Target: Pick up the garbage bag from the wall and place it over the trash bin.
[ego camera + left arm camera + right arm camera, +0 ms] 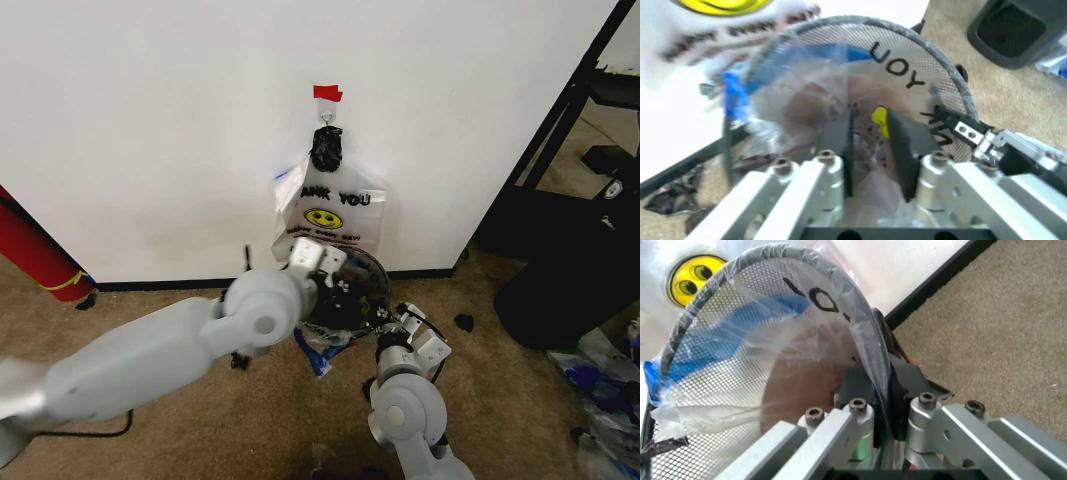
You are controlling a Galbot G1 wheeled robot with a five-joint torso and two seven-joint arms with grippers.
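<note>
Bag's pretty much going onto the bin already, just needs the rim finished off

The garbage bag point(740, 335) being fitted is draped inside and over the mesh trash bin point(362, 285), which sits on the carpet right under the wall point(150, 120), while another identical bag point(330, 212) hangs from the hook point(327, 115) above it. The left hand point(870, 145) is over the bin mouth, partly open and still opening; the right hand point(881, 390) is clamped over the bin's rim with the bag film caught in it. I'd say what's left is spreading the film evenly around the rim and letting go. Room is tight: wall and baseboard just behind, hanging bag brushing above, black rack point(560, 130) off to the right.
</note>
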